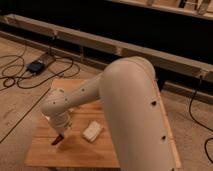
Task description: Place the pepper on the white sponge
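Note:
The white sponge (92, 130) lies on the wooden table (75, 150), near its middle. The pepper (56, 140) is a small dark red sliver at the tip of my arm, left of the sponge, close to the table top. My gripper (60, 136) points down at the table's left part, mostly hidden behind the white wrist, right at the pepper. The sponge is apart from the gripper, about a hand's width to its right.
My large white arm (130, 110) covers the table's right half. Black cables (20, 75) and a small dark box (36, 66) lie on the floor at the far left. A long dark shelf rail (100, 40) runs behind the table.

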Robot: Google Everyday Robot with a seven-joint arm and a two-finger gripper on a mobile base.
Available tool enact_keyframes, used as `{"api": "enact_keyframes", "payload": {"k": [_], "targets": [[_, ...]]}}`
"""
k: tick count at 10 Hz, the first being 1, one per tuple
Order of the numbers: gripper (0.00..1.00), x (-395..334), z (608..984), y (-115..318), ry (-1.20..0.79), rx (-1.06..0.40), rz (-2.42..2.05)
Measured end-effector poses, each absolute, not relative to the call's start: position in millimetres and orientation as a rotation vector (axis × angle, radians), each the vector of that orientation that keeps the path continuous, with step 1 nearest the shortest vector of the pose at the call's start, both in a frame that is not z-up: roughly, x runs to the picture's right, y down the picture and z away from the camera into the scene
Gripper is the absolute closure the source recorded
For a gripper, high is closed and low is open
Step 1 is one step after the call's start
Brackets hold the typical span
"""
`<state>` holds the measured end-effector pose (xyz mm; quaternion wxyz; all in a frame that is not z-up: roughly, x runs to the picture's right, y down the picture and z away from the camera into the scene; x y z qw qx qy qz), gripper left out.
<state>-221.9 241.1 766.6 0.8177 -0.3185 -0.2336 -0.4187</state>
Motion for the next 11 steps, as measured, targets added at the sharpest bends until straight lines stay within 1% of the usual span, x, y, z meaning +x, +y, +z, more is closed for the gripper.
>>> {"api": "enact_keyframes", "payload": {"k": [2, 7, 11], "targets": [[1.00, -187.9, 762.2, 234.1, -0.471, -0.673, -0.796], [1.00, -116.4, 766.7, 238.9, -0.423, -0.678, -0.608], [1.00, -89.5, 773.1, 234.0, -0.411, -0.665, -0.568]]}}
